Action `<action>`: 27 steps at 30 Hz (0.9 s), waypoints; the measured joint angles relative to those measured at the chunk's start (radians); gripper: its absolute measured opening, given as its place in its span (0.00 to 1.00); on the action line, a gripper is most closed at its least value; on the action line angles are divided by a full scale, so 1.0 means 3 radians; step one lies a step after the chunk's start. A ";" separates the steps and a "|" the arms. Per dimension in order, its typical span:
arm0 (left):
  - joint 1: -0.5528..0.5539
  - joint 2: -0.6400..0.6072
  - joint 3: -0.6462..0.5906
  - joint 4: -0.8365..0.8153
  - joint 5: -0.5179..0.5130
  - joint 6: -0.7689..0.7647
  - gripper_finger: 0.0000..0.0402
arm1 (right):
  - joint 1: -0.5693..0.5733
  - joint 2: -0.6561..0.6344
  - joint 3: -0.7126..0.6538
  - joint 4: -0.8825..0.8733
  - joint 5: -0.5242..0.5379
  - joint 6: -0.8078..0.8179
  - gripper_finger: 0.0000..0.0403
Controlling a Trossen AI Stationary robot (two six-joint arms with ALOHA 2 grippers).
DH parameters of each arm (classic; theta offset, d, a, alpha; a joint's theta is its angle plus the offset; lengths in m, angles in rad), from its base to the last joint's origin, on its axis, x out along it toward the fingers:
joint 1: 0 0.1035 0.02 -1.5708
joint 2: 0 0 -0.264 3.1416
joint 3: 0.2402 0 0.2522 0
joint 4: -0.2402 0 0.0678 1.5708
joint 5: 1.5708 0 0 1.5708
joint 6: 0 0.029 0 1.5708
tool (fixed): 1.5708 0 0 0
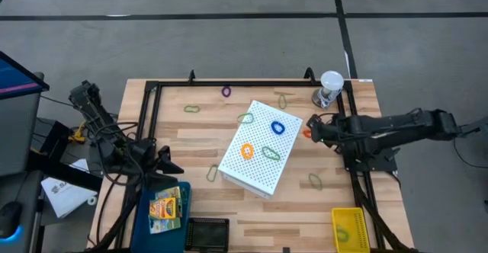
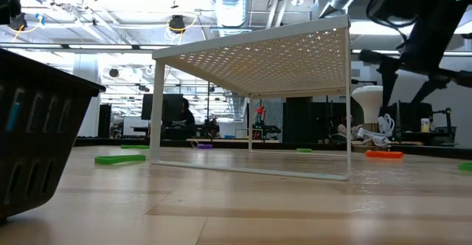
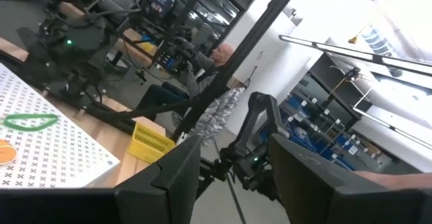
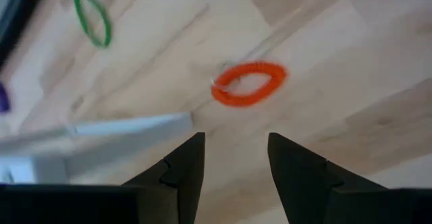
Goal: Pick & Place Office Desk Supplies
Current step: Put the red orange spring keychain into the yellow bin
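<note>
Your right pincer (image 4: 234, 158) hangs over the table (image 1: 191, 207) with its fingers apart and nothing between them — an orange rubber-band loop (image 4: 248, 84) lies on the wood just ahead of the tips, beside the white perforated box (image 1: 259, 148). A green loop (image 4: 92, 17) lies farther off. Your left pincer (image 3: 234, 170) waits near the table's left edge, fingers apart and empty, close to the crayon boxes (image 1: 166, 207) in a blue bin (image 1: 146, 198).
</note>
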 joint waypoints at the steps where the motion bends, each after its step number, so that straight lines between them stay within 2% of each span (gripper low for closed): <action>1: 0.0000 0.0000 0.0000 0.0022 0.0000 -0.0001 0.43 | -0.0063 -0.0001 0.0000 0.0002 -0.0022 0.0000 0.39; 8: 0.0000 0.0000 0.0000 0.0275 -0.0107 0.0187 0.43 | -0.0409 0.0013 -0.0001 -0.0049 -0.0226 -0.0065 0.39; 13: 0.0000 -0.0001 0.0000 0.0395 -0.0217 0.0352 0.43 | -0.0610 0.0203 -0.0001 -0.0007 -0.0471 -0.0189 0.39; 18: 0.0000 0.0004 0.0000 0.0390 -0.0368 0.0357 0.43 | -0.0825 0.0470 0.0000 0.0071 -0.0784 -0.0423 0.39; 22: 0.0000 0.0005 0.0000 0.0395 -0.0444 0.0357 0.43 | -0.0906 0.0668 -0.0001 0.0103 -0.0996 -0.0415 0.39; 27: 0.0000 0.0005 0.0000 0.0399 -0.0465 0.0339 0.43 | -0.1019 0.0800 0.0000 0.0243 -0.1017 -0.0471 0.39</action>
